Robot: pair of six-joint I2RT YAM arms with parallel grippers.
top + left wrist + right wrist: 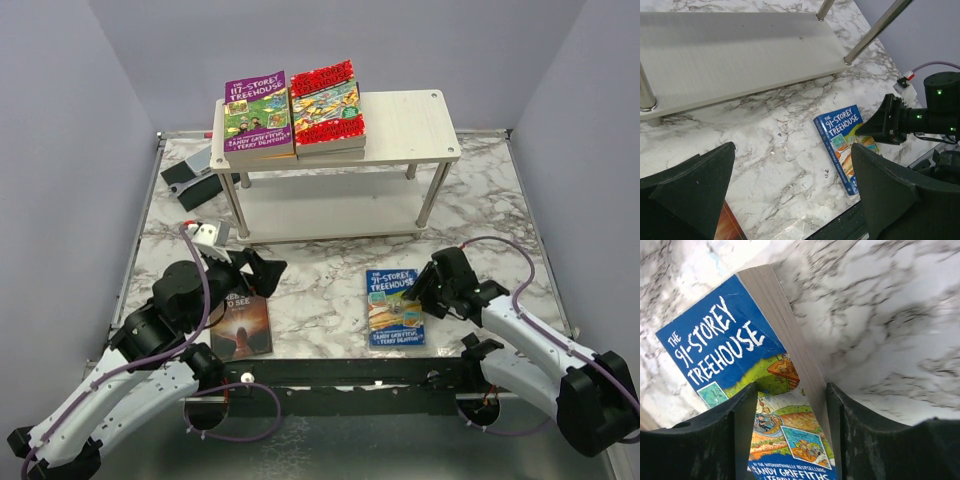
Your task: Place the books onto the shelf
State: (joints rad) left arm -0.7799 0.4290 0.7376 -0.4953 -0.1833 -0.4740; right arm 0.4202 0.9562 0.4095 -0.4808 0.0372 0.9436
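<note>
While the blue book (393, 308) lies flat on the desk (330, 265) in front of the shelf (410, 125), the right claw (428, 287) sits at its right edge, fingers apart, one over the cover and one beside the pages; the left claw (263, 272) hangs wide open above the desk, next to a dark book (243, 328); a purple book (257, 113) and a red book (326, 100) lie side by side on the shelf's top board.

Four books (395, 306), one shelf (405, 122)
</note>
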